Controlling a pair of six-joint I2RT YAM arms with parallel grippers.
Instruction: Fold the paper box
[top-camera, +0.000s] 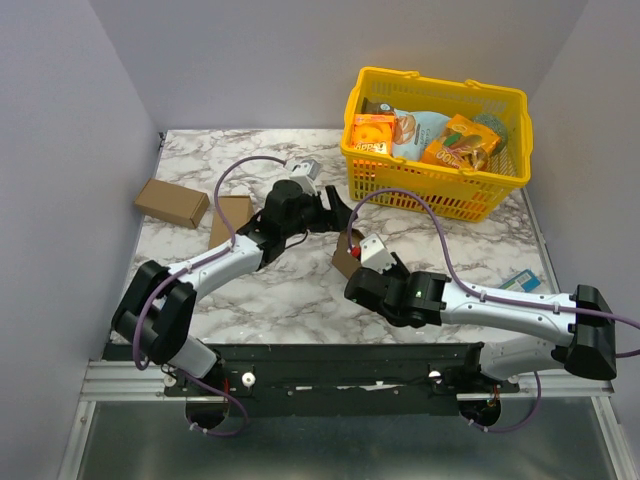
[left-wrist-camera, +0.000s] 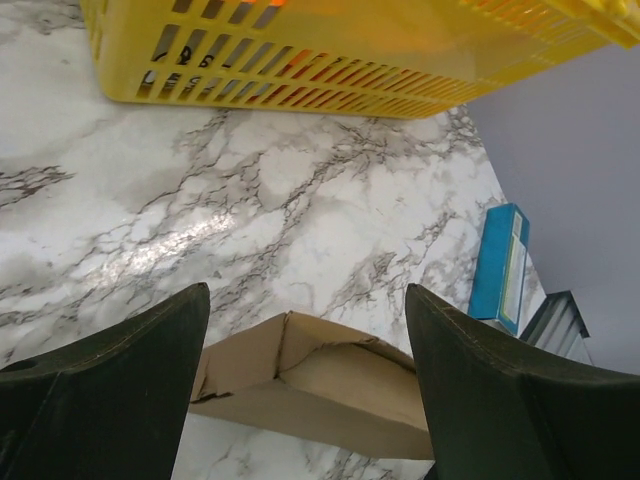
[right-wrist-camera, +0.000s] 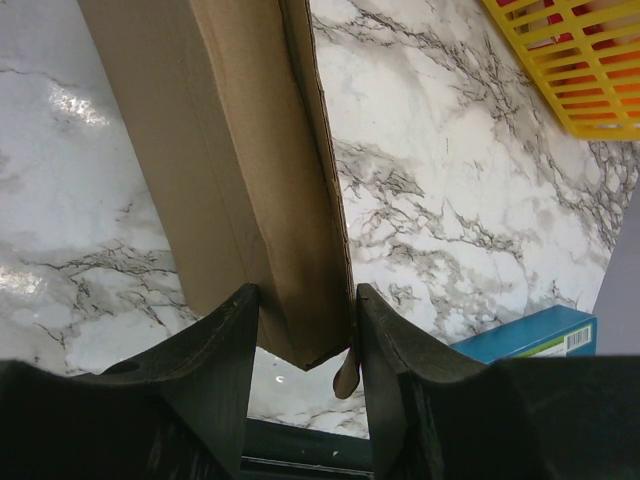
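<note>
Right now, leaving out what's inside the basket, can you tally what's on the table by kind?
Paper box: 1
Small brown cardboard boxes: 2
Yellow basket: 1
Blue box: 1
Total: 5

My left arm (top-camera: 215, 262) and right arm (top-camera: 510, 308) were silver-white tubes joined by chunky black housings. A purple cable (top-camera: 395, 191) trailed along each. My left gripper (left-wrist-camera: 305, 300) and right gripper (right-wrist-camera: 305, 300) ended in dark, matte, wedge-shaped fingers (left-wrist-camera: 120, 385) with rounded tips. A tiny green light (top-camera: 413, 295) glowed on my right wrist housing. My shoulder blocks (top-camera: 592, 335) were black and squarish too.
</note>
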